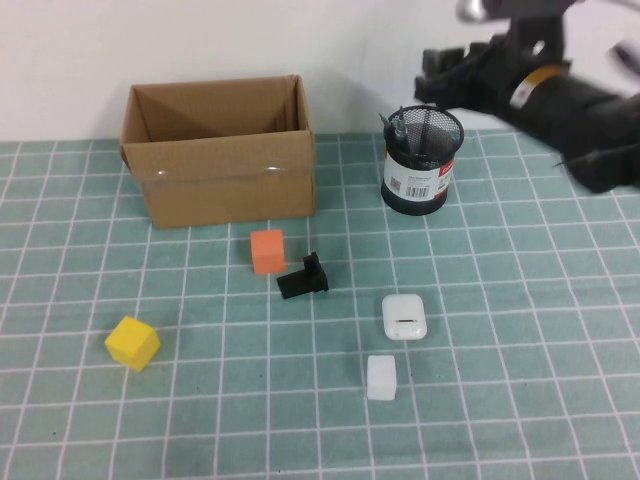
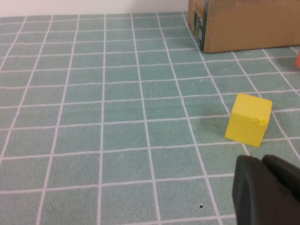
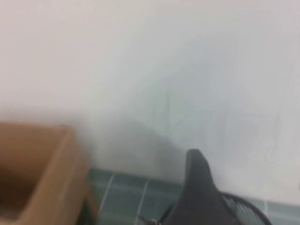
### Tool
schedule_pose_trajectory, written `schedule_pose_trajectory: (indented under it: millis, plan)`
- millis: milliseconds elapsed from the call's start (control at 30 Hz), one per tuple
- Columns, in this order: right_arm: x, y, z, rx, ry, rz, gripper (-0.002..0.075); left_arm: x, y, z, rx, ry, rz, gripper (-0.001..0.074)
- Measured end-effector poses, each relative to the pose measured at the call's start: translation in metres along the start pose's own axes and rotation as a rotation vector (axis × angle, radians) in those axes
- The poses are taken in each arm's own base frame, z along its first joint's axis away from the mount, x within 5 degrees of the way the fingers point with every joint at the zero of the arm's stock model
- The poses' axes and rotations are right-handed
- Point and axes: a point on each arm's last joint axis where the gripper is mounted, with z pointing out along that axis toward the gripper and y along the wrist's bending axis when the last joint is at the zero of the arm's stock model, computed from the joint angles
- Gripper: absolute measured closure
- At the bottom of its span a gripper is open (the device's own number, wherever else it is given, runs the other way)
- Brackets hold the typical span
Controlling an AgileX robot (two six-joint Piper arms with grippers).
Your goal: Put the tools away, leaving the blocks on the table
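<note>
The orange block (image 1: 267, 251), yellow block (image 1: 132, 342) and white block (image 1: 381, 377) lie on the green grid table (image 1: 540, 380). No tool lies on the table. Thin dark and metal tips (image 1: 394, 124) stick out of the black mesh cup (image 1: 423, 160); I cannot tell which tools they are. My right gripper (image 1: 440, 75) hovers above the cup. In the right wrist view one finger (image 3: 197, 187) shows with a clear gap beside it over the cup rim (image 3: 248, 212), so the gripper is open and empty. My left gripper (image 2: 268, 185) is shut and empty, low near the yellow block (image 2: 248, 119).
An open cardboard box (image 1: 218, 150) stands at the back left; its corner shows in the left wrist view (image 2: 243, 23). A white earbud case (image 1: 404, 316) and a small black bracket (image 1: 304, 277) lie mid-table. A white wall runs behind.
</note>
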Motion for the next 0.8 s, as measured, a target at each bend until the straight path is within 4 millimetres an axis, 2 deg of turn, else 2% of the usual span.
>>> schedule_pose_trajectory:
  millis: [100,267,333,433,600,800]
  plan:
    - [-0.030,0.004,-0.039,0.005,0.078,0.000,0.0383,0.000,0.000,0.000,0.000,0.000,0.000,0.0739]
    - [-0.066,0.008,-0.112,0.020,0.219,-0.026,0.0561,0.000,0.000,0.000,0.000,0.000,0.000,0.0739]
    - [-0.074,0.009,-0.138,0.025,0.269,-0.026,0.0634,0.000,0.000,0.000,0.000,0.000,0.000,0.0738]
    - [-0.080,0.009,-0.170,0.037,0.325,-0.039,0.0702,0.000,0.000,0.000,0.000,0.000,0.000,0.0739]
    - [-0.088,0.009,-0.201,0.048,0.340,-0.051,0.0731,0.000,0.000,0.000,0.000,0.000,0.000,0.0738]
    - [-0.087,0.005,-0.210,0.081,0.368,-0.092,0.0734,0.000,0.000,0.000,0.000,0.000,0.000,0.0739]
